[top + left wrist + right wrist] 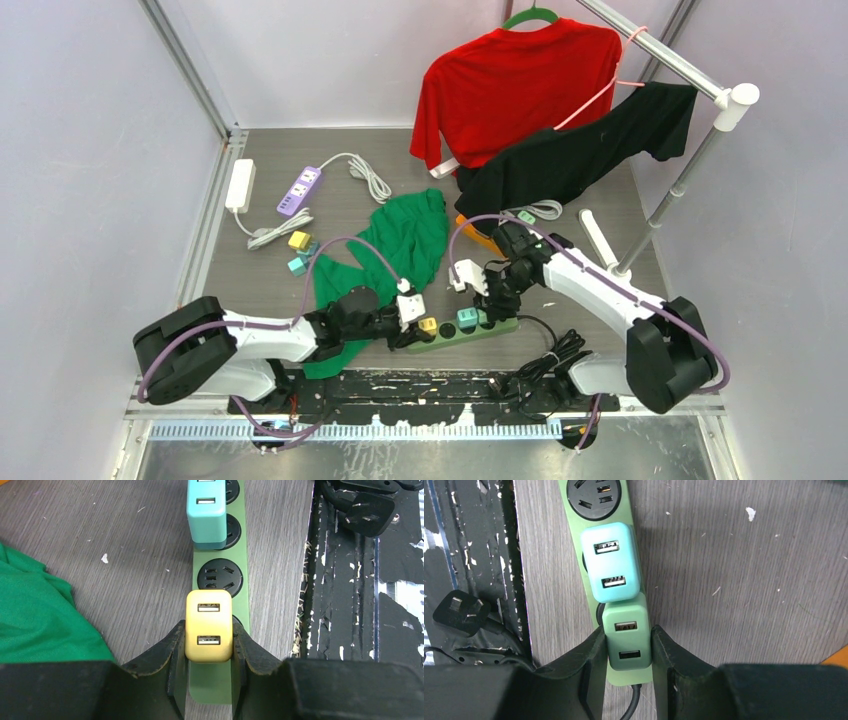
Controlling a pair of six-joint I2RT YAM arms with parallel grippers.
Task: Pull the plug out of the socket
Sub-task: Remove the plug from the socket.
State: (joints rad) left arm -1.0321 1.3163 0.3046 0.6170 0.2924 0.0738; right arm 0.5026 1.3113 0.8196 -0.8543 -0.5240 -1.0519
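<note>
Yellow plug point(208, 625): seated in green power strip point(243, 555), near table's point(250, 292) front edge.
Left gripper point(208, 634): clamped on its sides.
Right gripper point(626, 641): clamped on mint plug point(625, 630) at the cord end.
Risk: unpinned strip could lift with the pull; smooth plastic could slip free.
Surface: grey woodgrain table.
Room: white walls point(90, 150), shirts point(510, 85) on rail point(650, 45).

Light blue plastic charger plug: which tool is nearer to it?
Right. The right tool clamps the green plastic charger directly beside the light blue plastic charger plug; the left tool holds the yellow plastic charger, one empty socket away.
</note>
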